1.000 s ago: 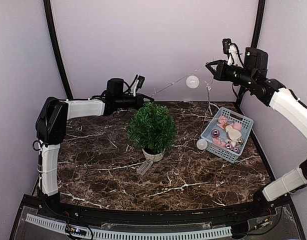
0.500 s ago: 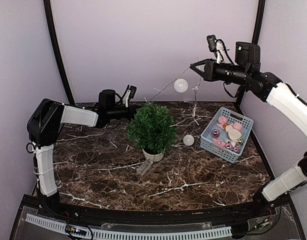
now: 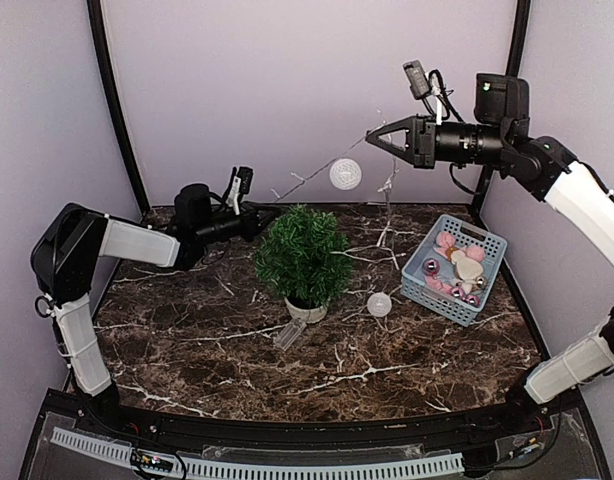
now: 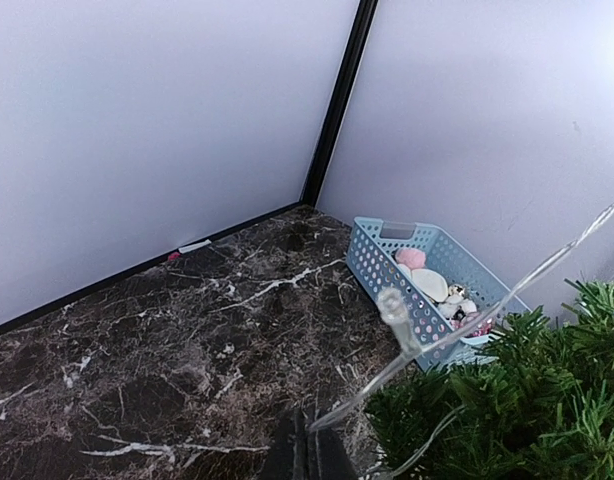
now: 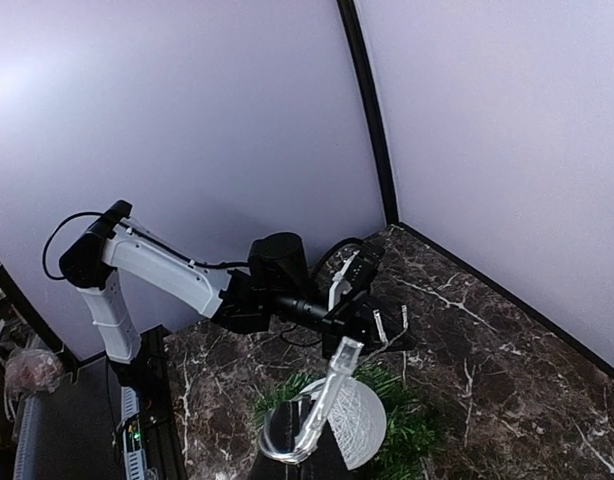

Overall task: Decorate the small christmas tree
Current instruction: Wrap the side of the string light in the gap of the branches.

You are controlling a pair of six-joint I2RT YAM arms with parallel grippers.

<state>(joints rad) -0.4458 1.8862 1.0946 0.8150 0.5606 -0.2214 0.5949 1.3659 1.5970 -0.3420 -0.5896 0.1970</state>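
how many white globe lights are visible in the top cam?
2. One white globe hangs mid-air on the wire. The other globe lies on the table between the small christmas tree and the blue basket. More may be hidden behind the tree.

3 plain walls close the space: a back wall, a left wall and a right wall, all a pale lilac-white with a matte surface. 2 black posts run up the corners where they meet, the left post bowing slightly and the right post straighter. The table fills the floor of the enclosure, its top a dark brown marble pattern crossed by thin white veins. A black frame borders its near edge, and a white slotted strip lies in front of that. The light is soft and even, with faint brighter patches on the walls and only weak shadows on the tabletop.
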